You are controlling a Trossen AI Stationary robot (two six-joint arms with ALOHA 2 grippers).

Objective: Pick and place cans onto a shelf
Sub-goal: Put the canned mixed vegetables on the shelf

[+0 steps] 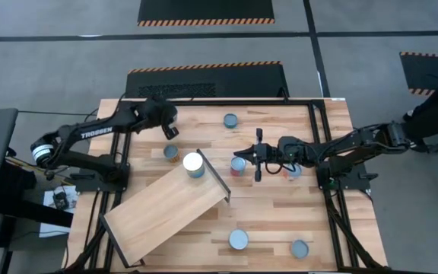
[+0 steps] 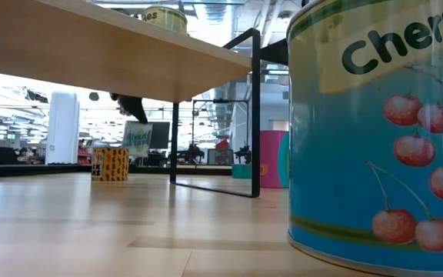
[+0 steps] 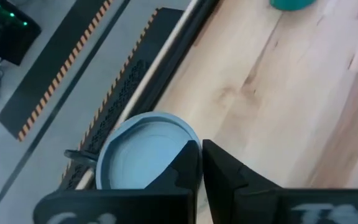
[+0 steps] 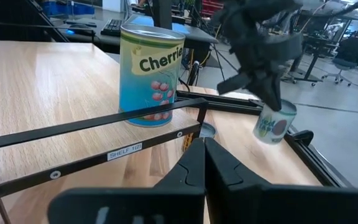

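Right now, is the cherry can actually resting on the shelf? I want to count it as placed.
Touching. The right wrist view shows the cherry can upright on the shelf, base flat on the board, no gap.

Glossy printed cherry can (image 4: pixel 151 74) — metal lid, pale matt-wood shelf (image 1: pixel 169 207), black metal rail (image 4: pixel 92 127)

The high view looks straight down on the whole table (image 1: pixel 280 205) and both arms. The low view sits at tabletop level, very near a cherry can (image 2: pixel 379 131), facing under the shelf (image 2: pixel 114 54). The left wrist view looks steeply down at the table's edge. The right wrist view faces across the shelf (image 4: pixel 48 87), sharing it with the high and low views.
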